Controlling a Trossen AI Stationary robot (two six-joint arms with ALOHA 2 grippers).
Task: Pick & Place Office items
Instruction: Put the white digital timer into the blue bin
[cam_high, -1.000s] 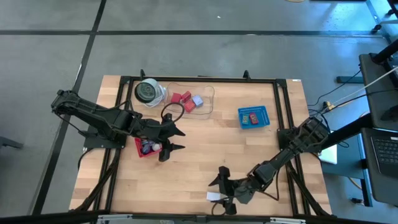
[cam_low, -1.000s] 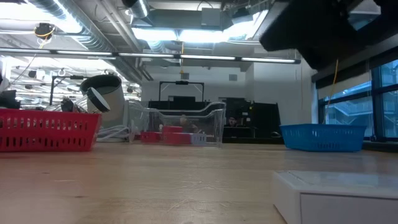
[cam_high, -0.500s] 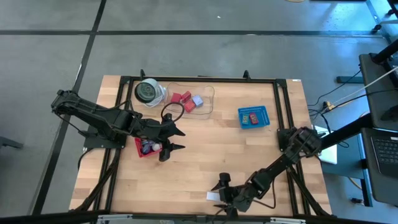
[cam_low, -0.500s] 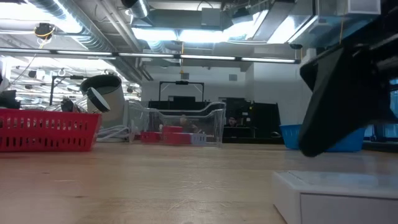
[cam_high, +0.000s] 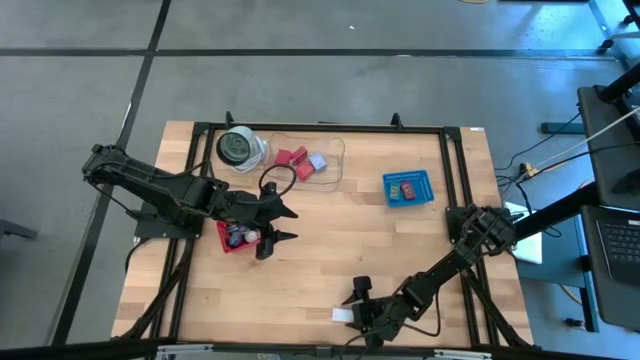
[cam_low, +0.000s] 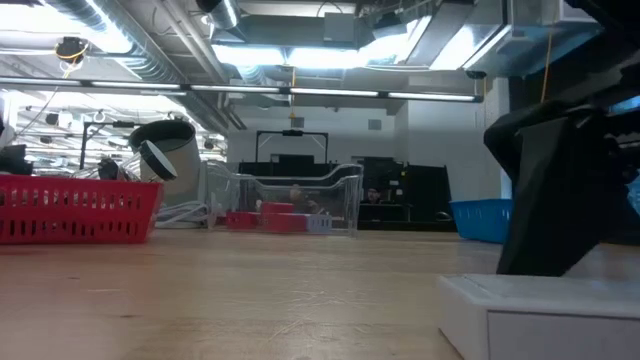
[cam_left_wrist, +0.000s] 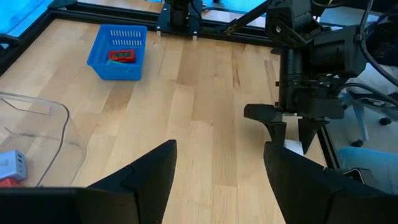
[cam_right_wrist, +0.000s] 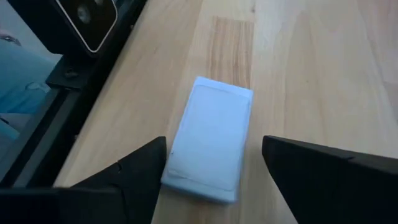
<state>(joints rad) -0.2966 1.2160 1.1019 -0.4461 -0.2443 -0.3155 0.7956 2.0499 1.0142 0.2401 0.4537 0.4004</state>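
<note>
Low at the table edge, right gripper — fingers spread — straddles white block.

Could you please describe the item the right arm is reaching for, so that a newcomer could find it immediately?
Start at the wooden table and go to its near edge, far from the three trays. There the right end effector, fingers open, hangs over a white block lying flat. It is the only white, flat rectangular piece, and it lies alone on bare wood.

Over the last second the right pincer has swung in and dropped toward the white block at the surface's near edge, its open fingers now straddling it.
</note>
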